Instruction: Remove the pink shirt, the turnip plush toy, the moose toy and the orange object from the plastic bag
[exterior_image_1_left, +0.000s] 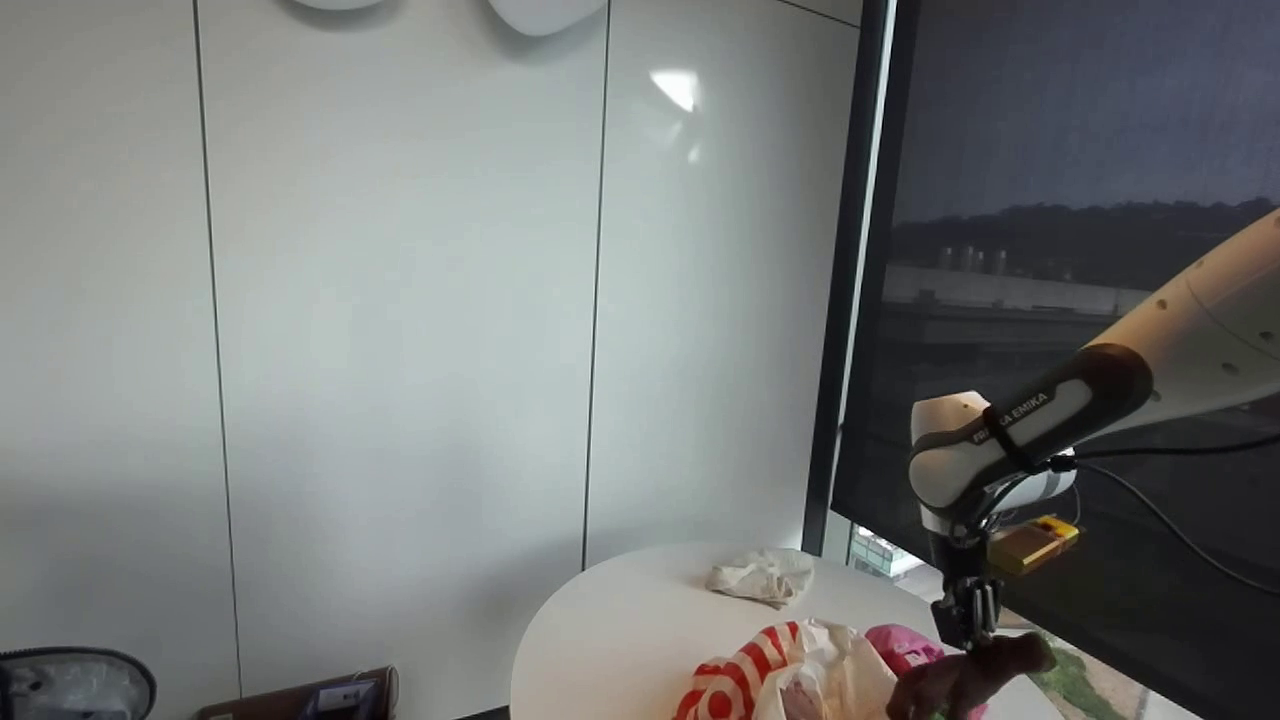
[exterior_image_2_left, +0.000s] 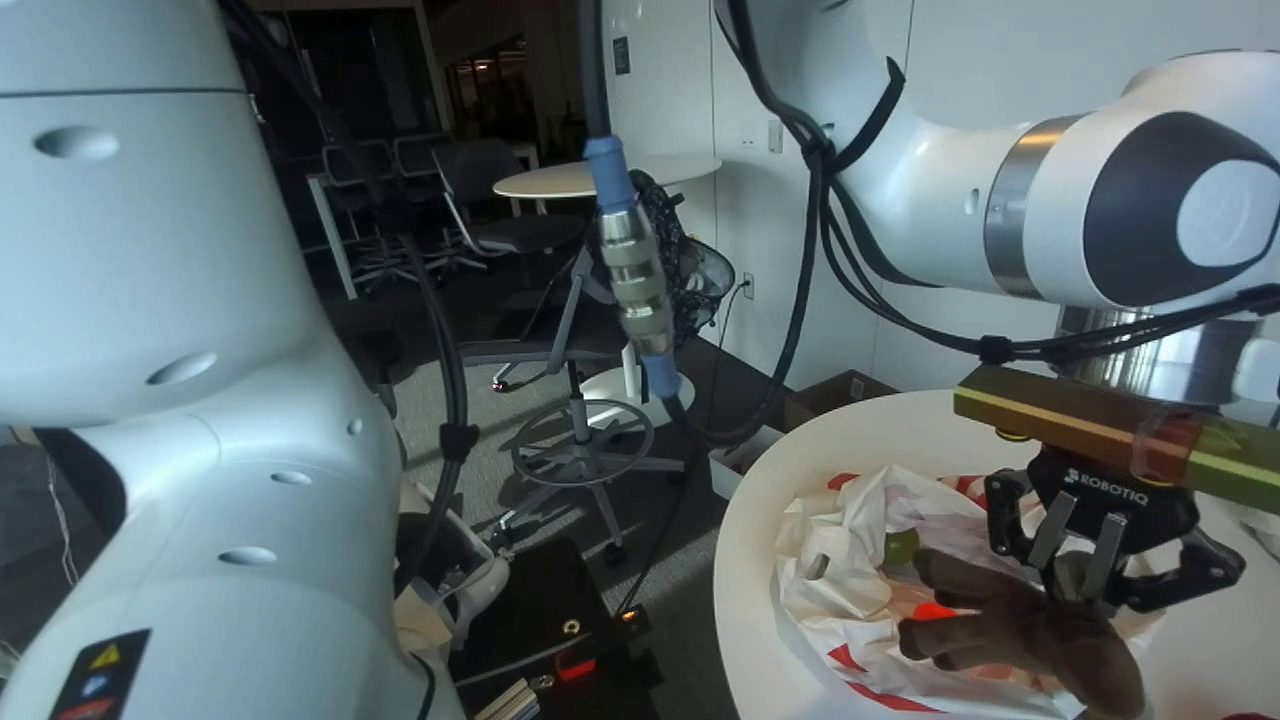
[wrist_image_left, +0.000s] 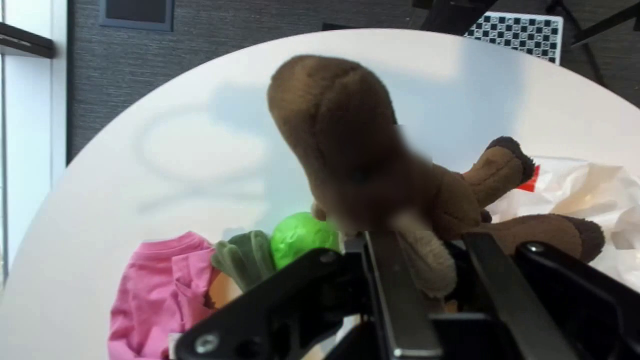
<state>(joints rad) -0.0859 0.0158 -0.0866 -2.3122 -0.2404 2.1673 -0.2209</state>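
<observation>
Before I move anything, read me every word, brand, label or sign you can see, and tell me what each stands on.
"FR...KA EMIKA": robot arm; a black strap covers letters in the middle.
"ROBOTIQ": black body above the fingers.
Black sticker on the robot arm: yellow triangle, blue round sign; any lettering too small to read.
Plastic bag: red ring-and-dot mark, no readable words.

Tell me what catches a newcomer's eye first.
First, the brown moose toy clamped in the gripper, mid-picture in the wrist view. Next, the bright-pink shirt on the white table, lower left there. Then the crumpled red-and-white plastic bag, low in both exterior views.
</observation>
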